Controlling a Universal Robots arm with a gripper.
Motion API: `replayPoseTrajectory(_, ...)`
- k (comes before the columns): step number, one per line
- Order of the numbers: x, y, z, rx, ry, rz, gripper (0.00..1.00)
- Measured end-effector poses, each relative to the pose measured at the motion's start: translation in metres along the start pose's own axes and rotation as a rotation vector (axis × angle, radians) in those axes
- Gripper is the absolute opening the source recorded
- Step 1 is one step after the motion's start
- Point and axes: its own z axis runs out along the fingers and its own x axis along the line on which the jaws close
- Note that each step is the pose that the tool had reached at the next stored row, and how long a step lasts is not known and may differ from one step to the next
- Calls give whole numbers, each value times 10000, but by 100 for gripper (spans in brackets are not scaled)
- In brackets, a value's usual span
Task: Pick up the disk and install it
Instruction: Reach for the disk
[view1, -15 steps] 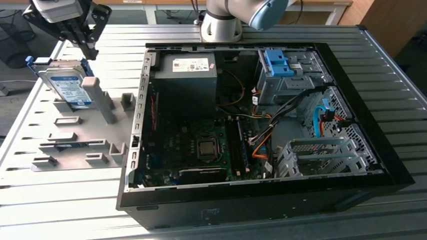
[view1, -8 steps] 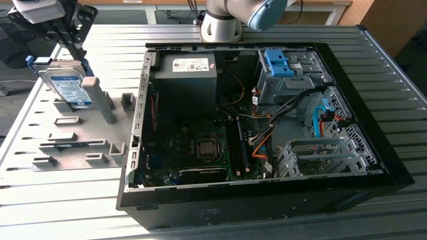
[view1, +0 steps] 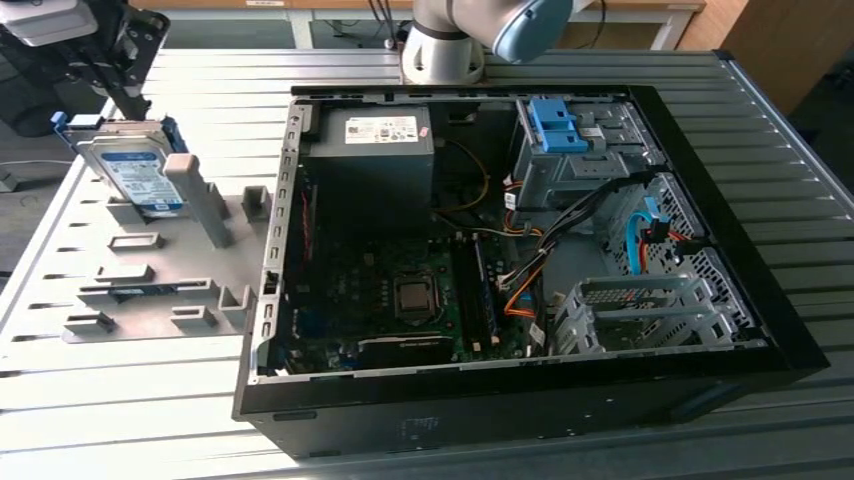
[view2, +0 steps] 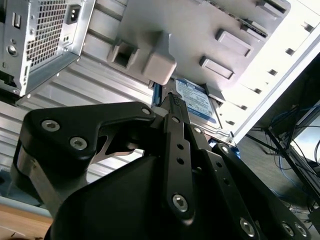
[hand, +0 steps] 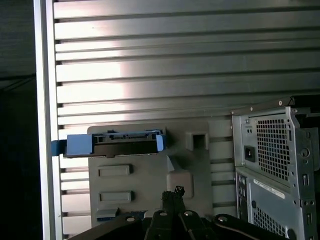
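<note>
Neither step of the task looks done. The flat silver metal hard drive with a white-and-blue label and blue plastic rails (view1: 134, 170) stands on edge, leaning a little, in a slot of the grey slotted holder plate (view1: 174, 300). That plate lies on the ribbed aluminium worktop (view1: 120, 400), along the edge at the exterior view's left, and the hard drive sits at the plate's far corner. The black hand (view1: 138, 110) hangs right over the hard drive's upper edge. In both wrist views its fingers look drawn together with nothing between them, so I judge that it has hold of nothing. Whether the tips touch the hard drive I cannot tell. Lifting and fitting are both left to do.

The open black computer case (view1: 534, 420) lies in the middle of the worktop, just beside the plate, with its inside bare from above. Inside it, a silver perforated drive cage (view1: 627, 310) near the exterior view's right looks unoccupied, and a bright blue plastic latch (view1: 554, 125) sits on a second cage farther back.

Above the hard drive the room is open. A grey upright post (view1: 200, 195) stands just beside its labelled face, toward the case. The case's raised wall lies between the plate and the cages, and orange and blue cables (view1: 527, 275) cross the floor near them.
</note>
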Motion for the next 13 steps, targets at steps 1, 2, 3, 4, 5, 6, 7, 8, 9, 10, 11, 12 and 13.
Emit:
replayPoseTrajectory(1, 26, 1, 1, 1, 4, 1, 11)
replayPoseTrajectory(2, 54, 3, 2, 1, 8, 1, 11)
replayPoseTrajectory(3, 80, 4, 3, 1, 12, 2, 11)
replayPoseTrajectory(4, 106, 5, 3, 2, 18, 3, 11)
replayPoseTrajectory(5, 135, 6, 4, 2, 23, 2, 11)
replayPoseTrajectory(6, 162, 7, 5, 2, 26, 4, 11)
replayPoseTrajectory(7, 190, 7, 6, 2, 31, 5, 11)
replayPoseTrajectory(8, 216, 7, 7, 3, 36, 6, 11)
replayPoseTrajectory(9, 241, 7, 8, 3, 40, 6, 11)
replayPoseTrajectory(10, 268, 7, 9, 3, 44, 6, 11)
replayPoseTrajectory(11, 297, 7, 9, 5, 50, 8, 11)
replayPoseTrajectory(12, 325, 8, 11, 4, 53, 7, 11)
replayPoseTrajectory(13, 355, 9, 12, 4, 55, 7, 11)
